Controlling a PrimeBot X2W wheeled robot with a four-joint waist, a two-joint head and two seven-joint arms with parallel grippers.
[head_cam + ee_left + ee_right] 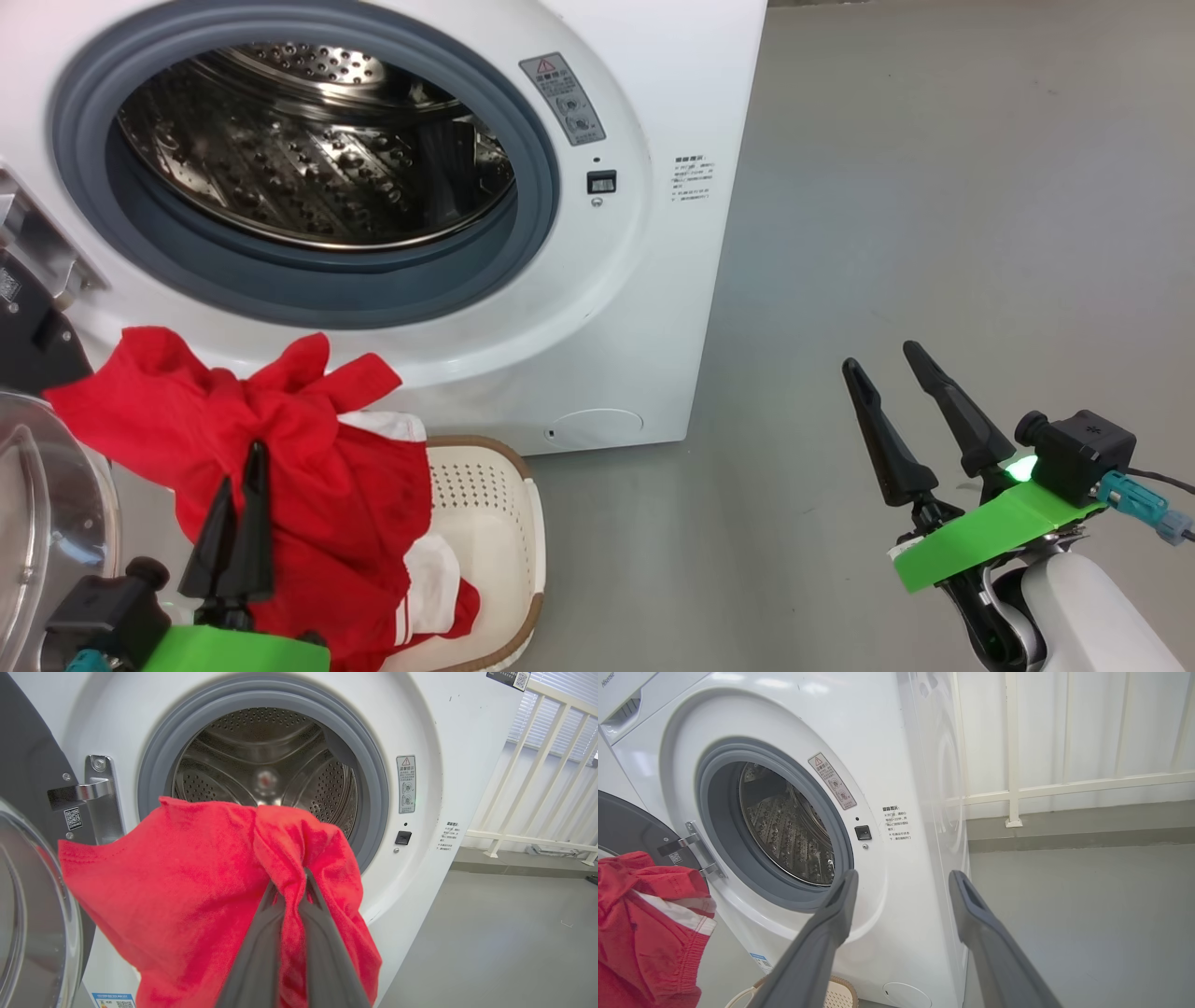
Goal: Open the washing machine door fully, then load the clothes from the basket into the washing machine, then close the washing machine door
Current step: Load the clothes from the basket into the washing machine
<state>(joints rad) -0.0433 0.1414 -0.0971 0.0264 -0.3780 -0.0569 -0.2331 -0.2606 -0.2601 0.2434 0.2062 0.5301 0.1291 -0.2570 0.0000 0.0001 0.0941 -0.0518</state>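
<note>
Head view: the washing machine (653, 140) takes 10 to 12 o'clock, its steel drum (308, 159) showing through the open mouth; the washing machine door (42, 523) is swung wide at 8 o'clock; the basket (504, 532) sits on the floor at 6 o'clock, below the opening; the clothes (327, 467) hang bunched at 7 o'clock, raised over the basket with tails trailing into it; left gripper (241, 467) pinched tight on a fold of the plain red piece; right gripper (882, 356) at 4 o'clock, spread wide, holding nothing, well apart from the load. Left wrist view: fingers (327, 961) nipped together with red cloth gathered between them; fabric drapes toward 8 o'clock in front of the grey gasket (373, 812); drum mouth at 12 o'clock beyond. Right wrist view: own fingers splayed and empty; clothes at 8 o'clock, white stripes and an elastic hem showing; basket rim peeping at 6 o'clock. Handling, as judged: light, limp, not fragile; likely to sag and swing; loose tails may snag the gasket lip or drop short; a pinch on a bunched fold near the middle seems best, since an edge hold leaves more dangling; the striped piece looks tangled with the plain one and may ride along or slip free.
</note>
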